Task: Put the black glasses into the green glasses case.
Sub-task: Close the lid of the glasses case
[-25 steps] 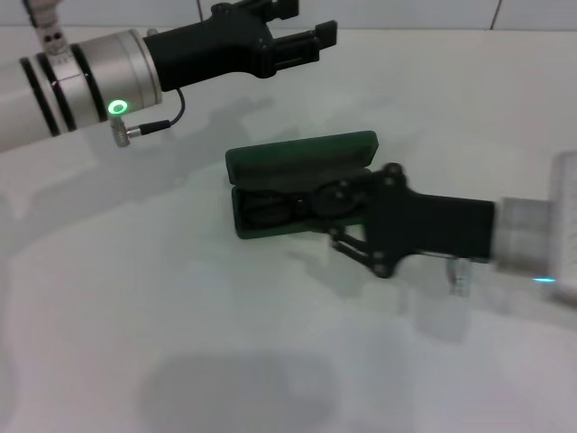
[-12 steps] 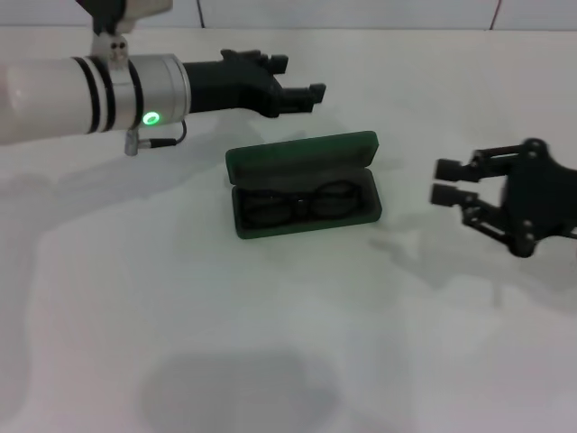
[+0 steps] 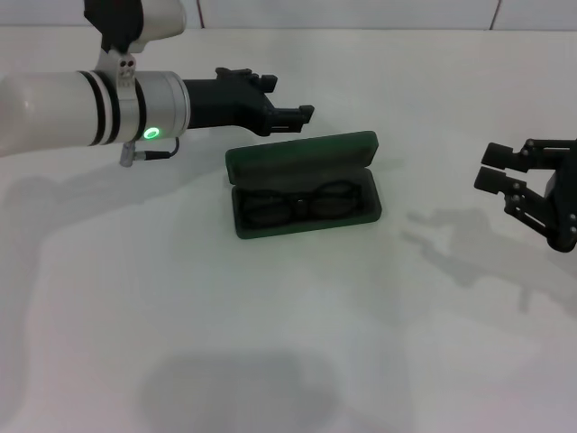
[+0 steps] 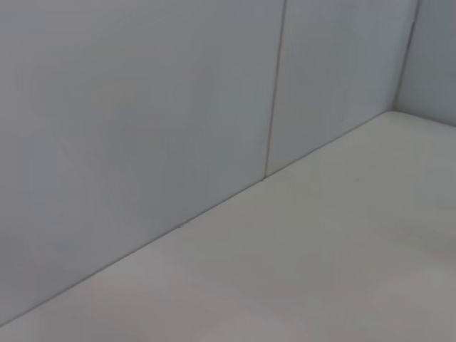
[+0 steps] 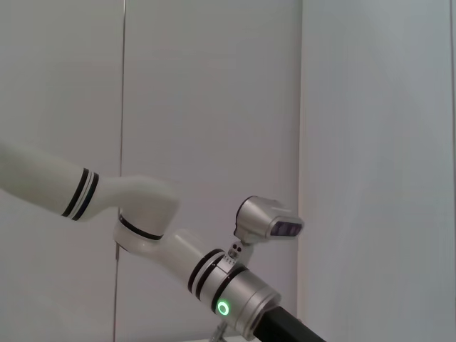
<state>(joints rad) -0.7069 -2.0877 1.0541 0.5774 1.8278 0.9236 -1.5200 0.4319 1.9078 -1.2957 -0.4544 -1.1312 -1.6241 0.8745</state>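
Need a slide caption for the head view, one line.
Black glasses lie inside the open green case; left tool hovers behind it, right tool nearly closed, off aside.

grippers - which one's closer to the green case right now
The left gripper, hovering just behind the lid of the green glasses case. The right gripper sits well off to the case's right, fingers nearly closed.

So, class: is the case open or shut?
Open: the case's lid stands raised behind the tray, and the glasses lie visible inside.
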